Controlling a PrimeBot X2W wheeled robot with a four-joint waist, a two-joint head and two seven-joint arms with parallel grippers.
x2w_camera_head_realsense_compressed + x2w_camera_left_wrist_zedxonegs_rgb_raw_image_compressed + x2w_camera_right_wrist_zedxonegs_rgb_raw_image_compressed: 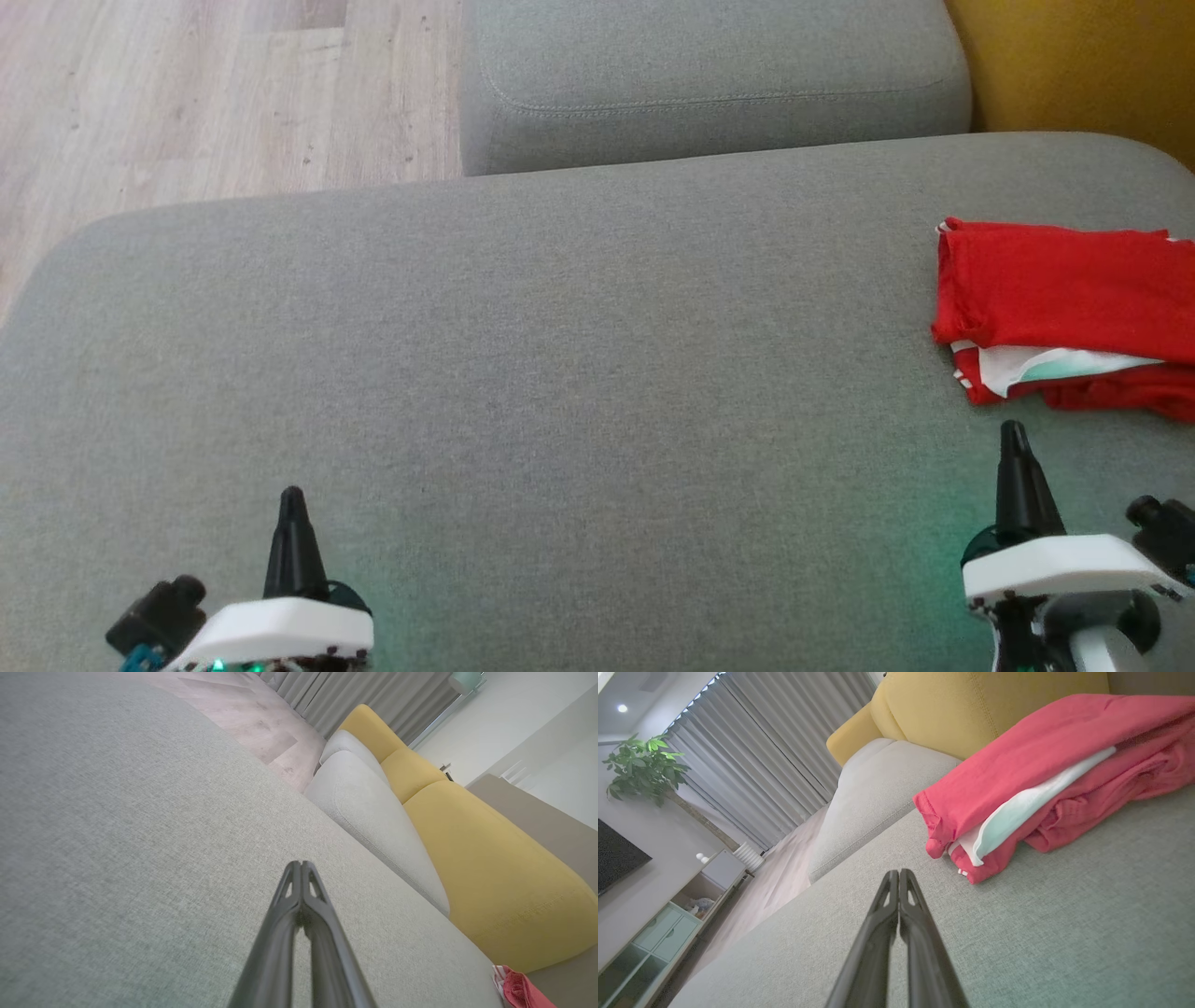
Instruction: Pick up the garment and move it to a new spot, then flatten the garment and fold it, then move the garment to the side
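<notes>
Garment (1064,289), folded red cloth, on woven grey cushion (560,373).

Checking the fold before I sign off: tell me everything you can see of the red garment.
The red garment is soft, thin-looking fabric, folded into a rough rectangular stack, with a white and pale green layer showing between the red folds at its near edge. It lies on the grey sofa cushion at the robot's right, running past the head view's right edge. The right gripper, shut, sits just short of it, not touching.
</notes>
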